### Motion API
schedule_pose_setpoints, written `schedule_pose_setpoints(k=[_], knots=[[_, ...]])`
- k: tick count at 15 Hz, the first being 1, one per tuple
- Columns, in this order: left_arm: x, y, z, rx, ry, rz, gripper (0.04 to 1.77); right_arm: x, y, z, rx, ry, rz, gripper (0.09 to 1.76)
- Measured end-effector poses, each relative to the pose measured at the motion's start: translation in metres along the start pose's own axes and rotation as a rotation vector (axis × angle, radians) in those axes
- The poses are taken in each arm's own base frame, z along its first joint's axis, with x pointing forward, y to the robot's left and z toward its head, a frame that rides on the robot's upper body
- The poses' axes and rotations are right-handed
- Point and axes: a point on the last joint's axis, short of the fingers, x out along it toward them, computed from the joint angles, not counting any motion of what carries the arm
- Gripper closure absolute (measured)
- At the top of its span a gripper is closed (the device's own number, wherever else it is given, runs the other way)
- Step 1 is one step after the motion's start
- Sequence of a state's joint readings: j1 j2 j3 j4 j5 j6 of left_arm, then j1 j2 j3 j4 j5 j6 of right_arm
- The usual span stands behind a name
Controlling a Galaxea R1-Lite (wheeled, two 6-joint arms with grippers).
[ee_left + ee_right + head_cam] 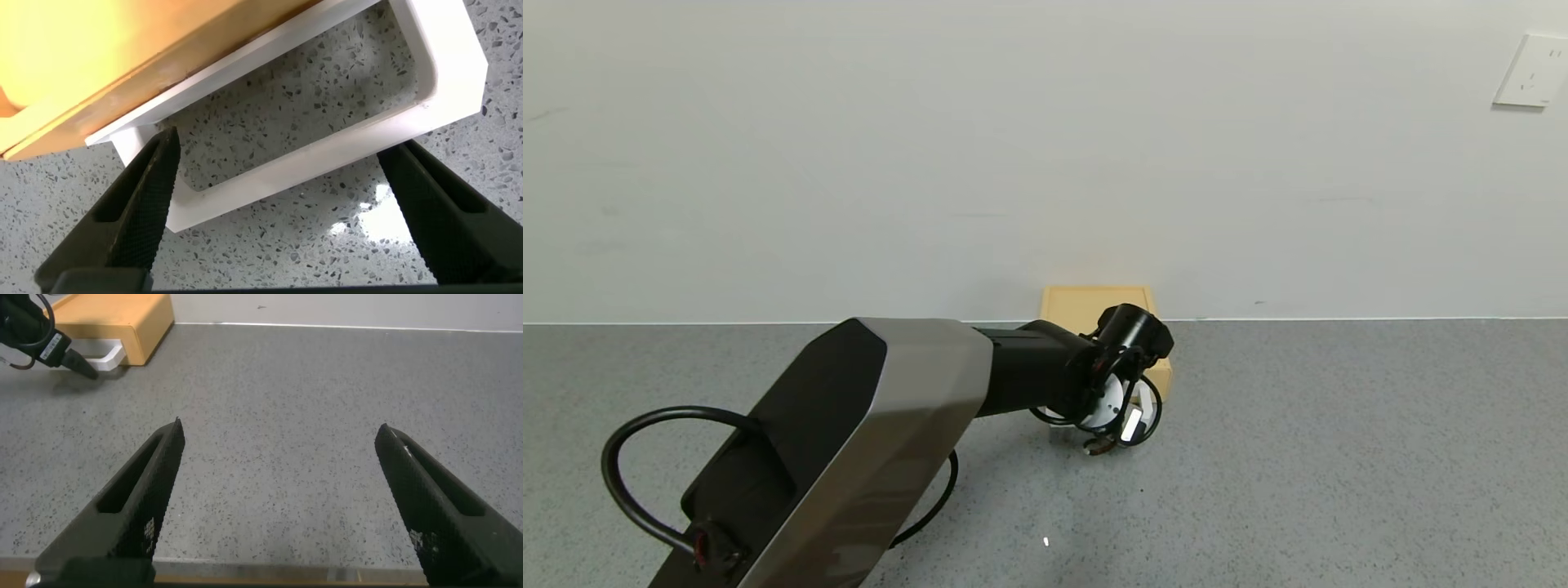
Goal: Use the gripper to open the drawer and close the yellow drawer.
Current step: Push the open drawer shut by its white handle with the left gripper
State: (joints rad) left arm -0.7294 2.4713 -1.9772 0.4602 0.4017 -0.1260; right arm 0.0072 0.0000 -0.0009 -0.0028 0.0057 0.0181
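The yellow drawer case [1086, 306] stands against the wall on the grey table. Its white loop handle [327, 157] sticks out toward me, and the drawer looks pushed in. My left gripper [282, 147] is open, low over the table at the drawer's front [1131, 412]. The handle's front bar lies between its two dark fingers [151, 192], and one finger is at the handle's corner. My right gripper [281, 425] is open and empty over bare table, well away from the case [114, 322]. It does not show in the head view.
The speckled grey table [1339, 457] runs to a white wall. A wall socket [1531, 72] is at the upper right. My left arm's large grey link [866, 441] and black cable loop [629, 457] fill the lower left.
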Motion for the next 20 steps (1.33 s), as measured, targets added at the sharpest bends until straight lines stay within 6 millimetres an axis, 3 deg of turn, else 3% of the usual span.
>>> schedule_pose_setpoints(k=[6, 13, 17, 20], knots=[[-0.004, 0.001, -0.001, 0.009, 0.010, 0.004, 0.09, 0.000, 0.000, 0.000, 0.000, 0.000, 0.000, 0.14], [-0.033, 0.011, 0.005, 0.044, 0.019, 0.004, 0.09, 0.000, 0.000, 0.000, 0.000, 0.000, 0.000, 0.14], [-0.069, 0.026, 0.012, 0.078, 0.016, -0.008, 0.09, 0.000, 0.000, 0.000, 0.000, 0.000, 0.000, 0.14], [-0.115, 0.048, 0.020, 0.063, -0.035, -0.024, 0.09, 0.000, 0.000, 0.000, 0.000, 0.000, 0.000, 0.14]])
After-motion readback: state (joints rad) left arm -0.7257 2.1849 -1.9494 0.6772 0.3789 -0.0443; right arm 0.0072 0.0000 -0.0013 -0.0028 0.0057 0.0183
